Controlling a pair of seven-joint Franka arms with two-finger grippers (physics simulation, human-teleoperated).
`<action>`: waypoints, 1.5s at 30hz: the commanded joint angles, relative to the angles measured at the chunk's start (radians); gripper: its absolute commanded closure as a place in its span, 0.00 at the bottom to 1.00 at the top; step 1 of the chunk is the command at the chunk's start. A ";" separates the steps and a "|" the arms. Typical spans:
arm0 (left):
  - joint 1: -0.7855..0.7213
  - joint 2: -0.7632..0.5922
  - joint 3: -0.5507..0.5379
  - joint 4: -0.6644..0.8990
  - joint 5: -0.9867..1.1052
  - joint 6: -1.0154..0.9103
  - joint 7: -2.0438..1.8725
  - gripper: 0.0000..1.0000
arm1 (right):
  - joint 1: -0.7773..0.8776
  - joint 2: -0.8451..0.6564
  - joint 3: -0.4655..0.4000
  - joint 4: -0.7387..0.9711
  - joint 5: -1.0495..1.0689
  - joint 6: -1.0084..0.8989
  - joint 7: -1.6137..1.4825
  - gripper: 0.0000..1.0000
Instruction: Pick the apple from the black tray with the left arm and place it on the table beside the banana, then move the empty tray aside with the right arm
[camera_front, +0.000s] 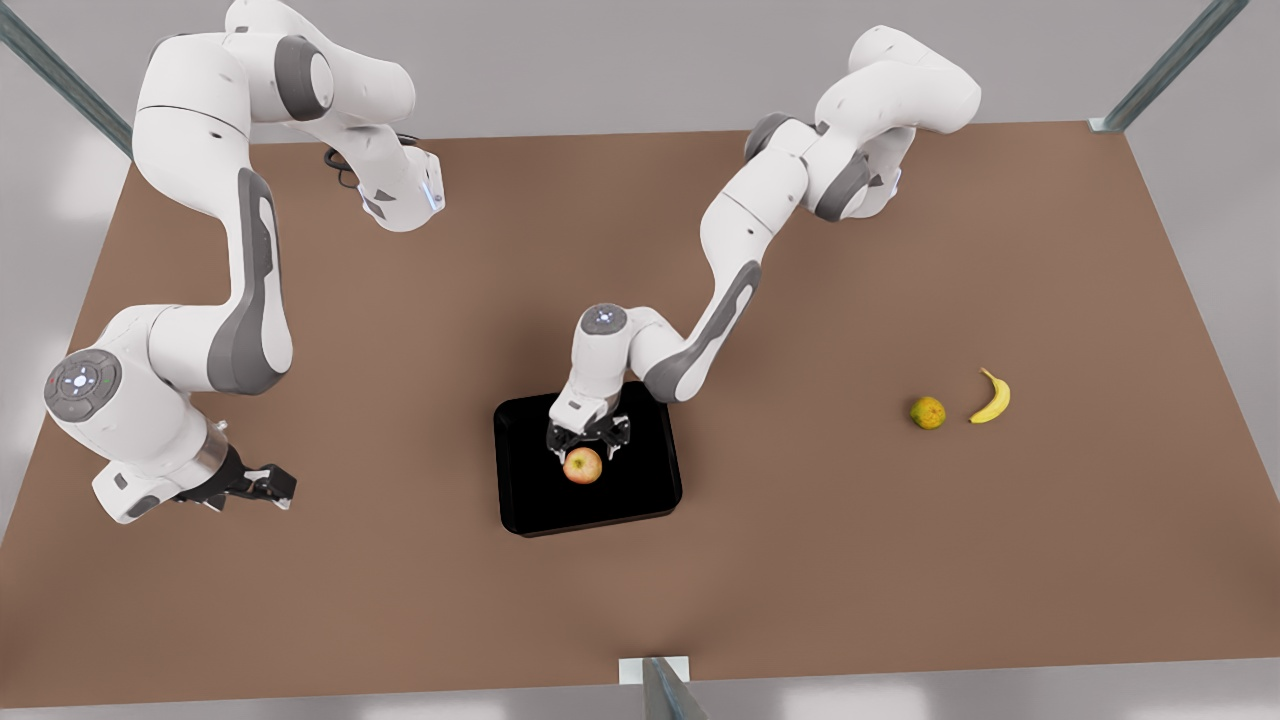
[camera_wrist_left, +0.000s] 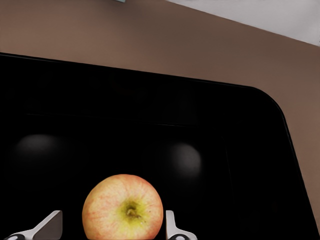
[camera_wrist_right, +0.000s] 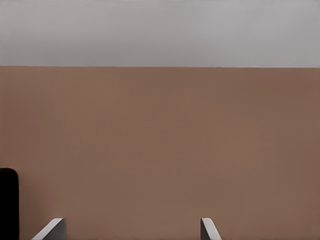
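Near the front view's centre, on the black tray (camera_front: 640, 500): apple (camera_front: 582, 466), left gripper (camera_front: 588, 441) directly over it, fingers (camera_wrist_left: 172, 227) spread wide on either side, not closed. Lower left of frame: right gripper (camera_front: 268, 487), waiting, fingers apart above bare table (camera_front: 820, 560). Far right: banana (camera_front: 991, 397) beside a yellow-green fruit (camera_front: 927, 412).

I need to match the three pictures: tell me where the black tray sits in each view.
Front view: black tray lies at centre of the table, under the left pincer.
Left wrist view: black tray spans most of the picture, apple on it.
Right wrist view: a black tray sliver at the edge.
Shared landmark: the tray's rounded corner on brown tabletop.
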 joint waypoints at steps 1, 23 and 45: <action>0.000 0.005 0.004 0.001 0.001 0.043 -0.022 0.00 | 0.000 -0.001 0.001 0.001 0.003 0.008 -0.003 0.00; 0.000 0.080 0.016 0.034 0.001 0.099 0.009 0.00 | 0.000 -0.001 0.003 0.002 0.003 0.008 -0.003 0.00; 0.479 -0.432 -0.013 -0.121 -0.364 -0.943 1.259 0.31 | 0.215 -0.156 0.369 -0.016 0.050 -0.414 0.541 0.00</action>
